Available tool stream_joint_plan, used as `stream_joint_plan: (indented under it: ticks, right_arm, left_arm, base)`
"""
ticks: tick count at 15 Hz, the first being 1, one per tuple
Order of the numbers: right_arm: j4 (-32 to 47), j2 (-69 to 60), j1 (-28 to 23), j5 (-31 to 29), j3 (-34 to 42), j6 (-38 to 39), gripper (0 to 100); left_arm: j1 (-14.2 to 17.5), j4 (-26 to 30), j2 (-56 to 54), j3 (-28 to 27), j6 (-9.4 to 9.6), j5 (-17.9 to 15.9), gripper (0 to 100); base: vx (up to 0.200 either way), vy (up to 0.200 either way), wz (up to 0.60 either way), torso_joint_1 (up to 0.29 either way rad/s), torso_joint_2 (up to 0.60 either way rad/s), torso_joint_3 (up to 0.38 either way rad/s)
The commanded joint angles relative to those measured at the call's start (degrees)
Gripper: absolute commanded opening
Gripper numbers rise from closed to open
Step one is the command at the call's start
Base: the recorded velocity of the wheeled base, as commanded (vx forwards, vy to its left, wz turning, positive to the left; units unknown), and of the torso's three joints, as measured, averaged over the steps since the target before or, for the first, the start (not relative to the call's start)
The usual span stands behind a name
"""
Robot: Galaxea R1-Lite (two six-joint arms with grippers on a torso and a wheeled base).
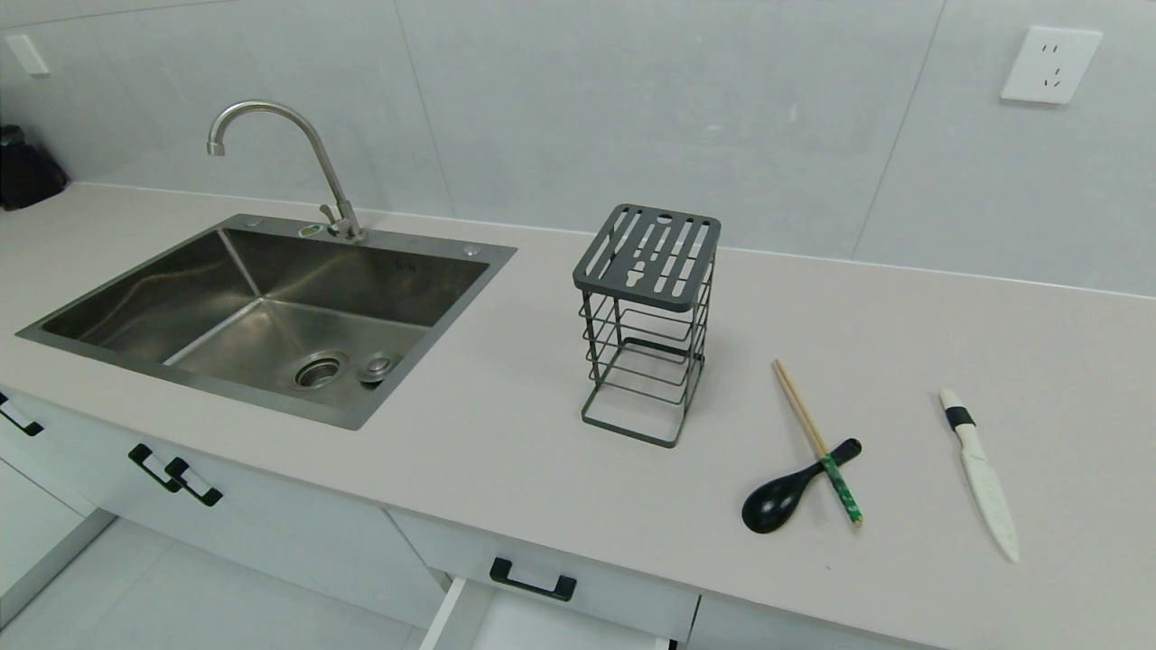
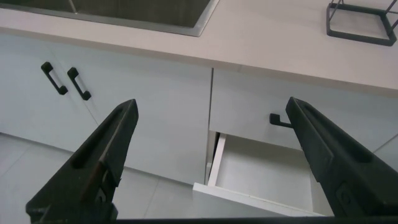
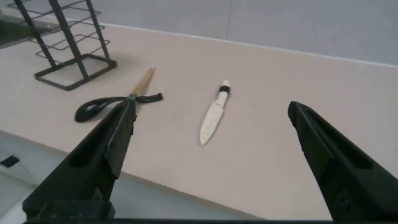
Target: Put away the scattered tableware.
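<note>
Spoon point(image 1: 778, 504), chopsticks point(image 1: 803, 418), knife point(image 1: 978, 474) on counter point(image 1: 506, 433), right of rack point(image 1: 632, 296).

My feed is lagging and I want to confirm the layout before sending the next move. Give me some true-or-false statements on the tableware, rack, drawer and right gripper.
1. The chopsticks cross the handle of the black spoon. True.
2. The white knife already stands in the rack. False: it lies flat on the counter, on the spoon's far side from the rack.
3. The drawer under the counter is partly open. True.
4. The right gripper holds the spoon. False: it is open and empty above the counter.
5. The rack stands between the sink and the spoon. True.
</note>
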Motion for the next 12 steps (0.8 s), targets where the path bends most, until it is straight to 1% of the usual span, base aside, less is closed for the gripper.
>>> stream_joint_plan:
  ticks: [1, 2, 3, 4, 5, 6, 7, 9, 10, 11, 12]
  right_arm:
    - [-1.18, 0.18, 0.01, 4.92, -0.79, -1.01, 100]
    - [-0.83, 0.62, 0.09, 6.5, -1.58, -1.01, 100]
    - [3.3, 5.27, 0.09, 10.19, -6.24, -1.01, 100]
    - [7.17, 9.93, 0.36, 11.6, -10.63, -1.01, 100]
    - [9.98, 14.68, 0.53, 13.71, -14.06, -1.01, 100]
    - [10.86, 18.72, 0.62, 15.46, -16.0, -1.01, 100]
    - [10.68, 23.99, 0.62, 16.61, -17.14, -1.18, 100]
    - [10.51, 31.2, 0.8, 16.78, -18.11, -1.71, 100]
    - [10.24, 32.78, 0.8, 16.87, -18.28, -1.71, 100]
    - [8.4, 39.11, 1.24, 16.87, -18.63, -3.64, 100]
    - [7.17, 42.28, 2.12, 16.87, -18.81, -5.14, 100]
  left_arm:
    - [0.04, -0.01, 0.07, 0.01, -0.02, 0.01, 100]
    - [0.04, -0.01, 0.07, 0.01, -0.02, 0.01, 100]
    - [0.04, -0.01, 0.07, 0.01, -0.02, 0.01, 100]
    - [0.04, -0.01, 0.07, 0.01, -0.02, 0.01, 100]
    - [0.04, -0.01, 0.07, 0.01, -0.02, 0.01, 100]
    - [0.04, -0.01, 0.07, 0.01, -0.02, 0.01, 100]
    - [0.04, -0.01, 0.07, 0.01, -0.02, 0.01, 100]
    - [0.04, -0.01, 0.07, 0.01, -0.02, 0.01, 100]
    - [0.04, -0.01, 0.07, 0.01, -0.02, 0.01, 100]
    - [0.04, -0.01, 0.07, 0.01, -0.02, 0.01, 100]
    - [0.04, -0.01, 0.07, 0.01, -0.02, 0.01, 100]
  base:
    - [0.0, 0.0, 0.0, 0.0, 0.0, 0.0]
    - [0.0, 0.0, 0.0, 0.0, 0.0, 0.0]
    - [0.0, 0.0, 0.0, 0.0, 0.0, 0.0]
    - [0.0, 0.0, 0.0, 0.0, 0.0, 0.0]
    - [0.0, 0.0, 0.0, 0.0, 0.0, 0.0]
    - [0.0, 0.0, 0.0, 0.0, 0.0, 0.0]
    - [0.0, 0.0, 0.0, 0.0, 0.0, 0.0]
    - [0.0, 0.0, 0.0, 0.0, 0.0, 0.0]
    - [0.0, 0.0, 0.0, 0.0, 0.0, 0.0]
    - [0.0, 0.0, 0.0, 0.0, 0.0, 0.0]
    - [0.0, 0.0, 0.0, 0.0, 0.0, 0.0]
